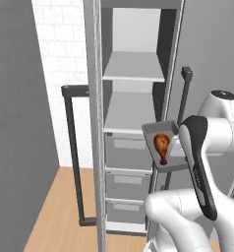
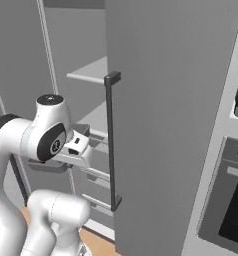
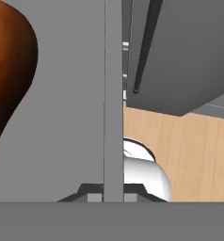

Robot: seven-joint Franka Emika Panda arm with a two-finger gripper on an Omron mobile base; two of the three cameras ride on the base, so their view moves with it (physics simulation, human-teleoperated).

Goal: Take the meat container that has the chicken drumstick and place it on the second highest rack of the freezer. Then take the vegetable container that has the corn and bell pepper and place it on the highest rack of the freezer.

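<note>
Left base view: gripper, jaws clamped on the rim of the meat container, holds it tilted in the air before the open freezer, level with the lower of 2 shelves. Chicken drumstick lies inside the container; the highest rack sits above.

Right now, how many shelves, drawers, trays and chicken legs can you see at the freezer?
Open shelves: 2, the highest rack and the lower shelf
Grey drawers: 3
Meat container: 1, gripped by the gripper
Chicken drumstick: 1, lying in that container
Total: 7
</note>
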